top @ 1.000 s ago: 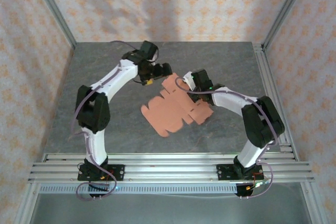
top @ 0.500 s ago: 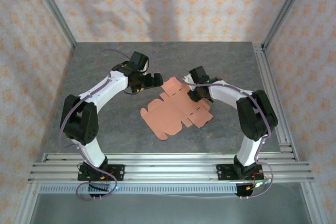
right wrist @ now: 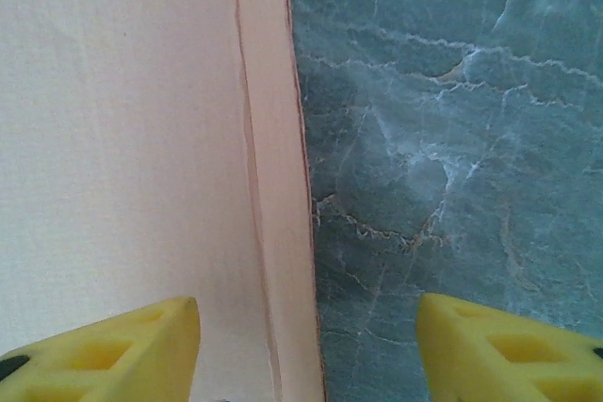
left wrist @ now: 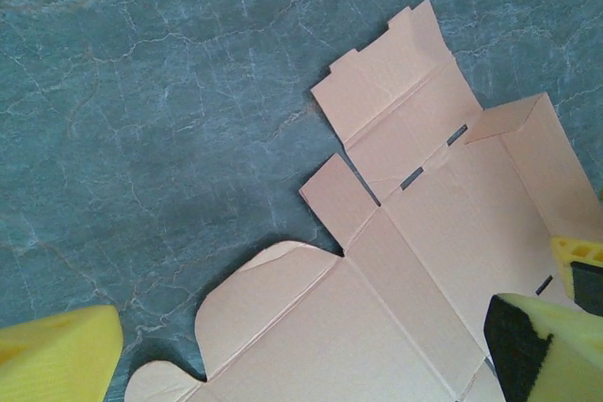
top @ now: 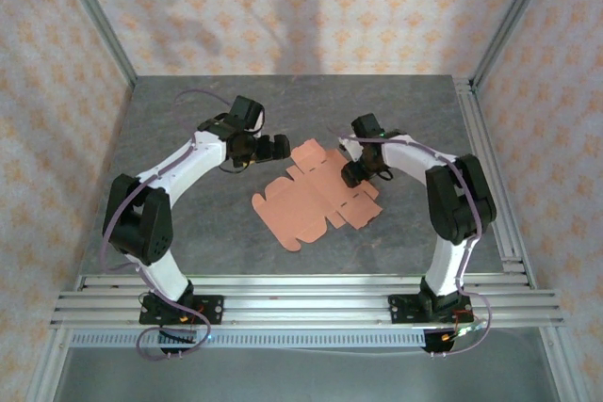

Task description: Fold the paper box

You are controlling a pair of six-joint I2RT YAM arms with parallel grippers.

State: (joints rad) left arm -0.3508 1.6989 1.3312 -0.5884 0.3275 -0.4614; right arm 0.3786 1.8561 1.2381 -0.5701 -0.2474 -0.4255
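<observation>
Salmon-pink paper box [top: 316, 200] flat, unfolded | left hand [top: 281, 146] apart | right hand [top: 350, 174] apart

Bright, even light, soft shadows on the back wall [top: 188, 35], close-ups slightly soft.

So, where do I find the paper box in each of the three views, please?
Top external: the box lies unfolded at the centre of the table.
Left wrist: the box takes up the lower right, with its tabs towards the top.
Right wrist: the box covers the left half, and its straight edge runs from top to bottom.
Shared landmark: the grey marbled table, bare beside the box in every view.
</observation>
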